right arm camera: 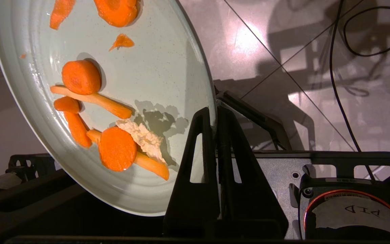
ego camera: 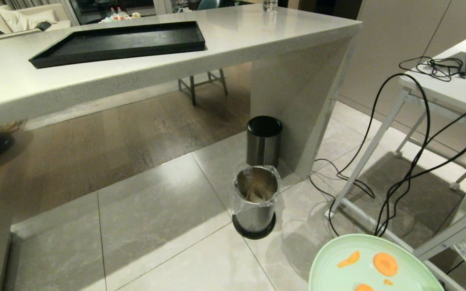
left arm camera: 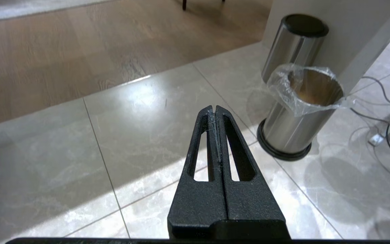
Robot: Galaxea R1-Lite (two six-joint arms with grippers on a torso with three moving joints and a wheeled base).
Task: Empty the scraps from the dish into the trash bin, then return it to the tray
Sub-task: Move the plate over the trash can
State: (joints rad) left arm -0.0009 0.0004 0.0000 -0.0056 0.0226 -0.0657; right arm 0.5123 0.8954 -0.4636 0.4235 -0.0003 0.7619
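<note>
Here the right gripper [right arm camera: 214, 112] is clenched on the rim of the round, pale mint-green dish [right arm camera: 168, 67], carried above the tiled floor, near the bag-lined steel trash bin [ego camera: 255, 198]. Orange carrot scraps [right arm camera: 113, 147] and a whitish piece lie on it. The flat black rectangular tray [ego camera: 119, 40] sits on the white counter [ego camera: 257, 32]. The left gripper [left arm camera: 215, 110] hangs pressed together, holding nothing.

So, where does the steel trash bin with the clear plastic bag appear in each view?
Head view: the bag-lined cylindrical steel trash bin stands on the tiles at lower centre.
Left wrist view: right of centre, beyond the shut left claw.
Right wrist view: not in it.
Shared landmark: the black-topped steel bin directly behind it.
</note>
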